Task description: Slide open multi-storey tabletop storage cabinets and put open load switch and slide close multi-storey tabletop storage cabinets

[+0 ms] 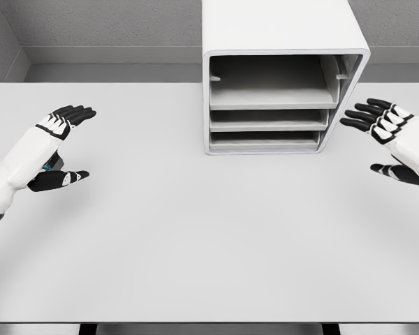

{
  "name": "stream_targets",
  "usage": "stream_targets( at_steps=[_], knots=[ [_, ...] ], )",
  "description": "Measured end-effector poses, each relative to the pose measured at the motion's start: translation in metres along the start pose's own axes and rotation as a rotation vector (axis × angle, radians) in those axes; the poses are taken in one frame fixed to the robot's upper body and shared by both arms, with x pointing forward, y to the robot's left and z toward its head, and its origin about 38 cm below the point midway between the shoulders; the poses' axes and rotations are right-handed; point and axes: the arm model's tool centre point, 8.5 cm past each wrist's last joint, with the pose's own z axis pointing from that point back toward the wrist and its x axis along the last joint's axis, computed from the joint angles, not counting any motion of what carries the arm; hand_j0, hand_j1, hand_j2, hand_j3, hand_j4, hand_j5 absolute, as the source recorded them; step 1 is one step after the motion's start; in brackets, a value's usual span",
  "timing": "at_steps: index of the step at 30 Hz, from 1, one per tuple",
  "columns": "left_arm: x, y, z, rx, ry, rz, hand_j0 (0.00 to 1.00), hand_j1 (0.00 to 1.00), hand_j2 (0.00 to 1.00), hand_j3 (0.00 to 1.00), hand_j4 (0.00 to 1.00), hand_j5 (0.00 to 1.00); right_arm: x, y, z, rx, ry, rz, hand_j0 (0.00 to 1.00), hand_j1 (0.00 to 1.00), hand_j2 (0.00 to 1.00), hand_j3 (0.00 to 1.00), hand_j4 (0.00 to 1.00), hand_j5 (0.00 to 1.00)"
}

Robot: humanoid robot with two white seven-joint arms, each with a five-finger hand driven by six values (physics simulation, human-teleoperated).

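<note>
**Head view: right hand waits, cabinet untouched, switch in left hand**

Head view shows a white, rounded, multi-storey plastic storage cabinet standing at the far side of the plain white tabletop, right of centre, its front facing the robot. Three shallow grey trays sit stacked inside it, all pushed in as far as I can tell.

The left hand hovers over the table's left side, well apart from the cabinet, fingers spread and thumb out, holding the load switch. The right hand hangs just beside the cabinet's right wall, also spread but empty.

Only a blue edge of the load switch is visible, in the left hand's grip.

The cabinet looks stiff and smooth, probably light enough to skid if a tray is tugged hard. The best hold is likely the front lip of a tray, fingertips hooked under it, with the other hand bracing the shell.
</note>
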Motion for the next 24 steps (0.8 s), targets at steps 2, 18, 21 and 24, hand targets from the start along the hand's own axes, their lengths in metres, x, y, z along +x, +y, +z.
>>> stream_targets(
  at_steps=[2, 18, 21, 24],
  knots=[
    [-0.001, 0.001, 0.000, -0.001, 0.003, -0.007, 1.00, 1.00, 1.00, 1.00, 1.00, 1.00, 0.001, 0.000, 0.000, 0.003, -0.003, 0.001, 1.00, 1.00, 1.00, 1.00, 1.00, 1.00],
    [-0.028, 0.055, -0.034, -0.224, 0.044, -0.185, 1.00, 1.00, 1.00, 1.00, 1.00, 1.00, 0.008, 0.009, -0.016, -0.056, -0.014, 0.009, 0.97, 0.97, 0.97, 0.97, 0.97, 0.97],
    [-0.032, 0.058, -0.036, -0.245, 0.069, -0.230, 1.00, 1.00, 1.00, 1.00, 1.00, 1.00, 0.009, 0.004, -0.027, -0.090, -0.029, 0.016, 0.84, 0.84, 0.84, 0.84, 0.84, 0.84],
    [-0.036, 0.062, -0.032, -0.283, 0.093, -0.281, 1.00, 1.00, 1.00, 1.00, 1.00, 1.00, 0.017, 0.016, -0.040, -0.092, -0.058, -0.011, 0.79, 0.79, 0.79, 0.79, 0.79, 0.79]
  ],
)
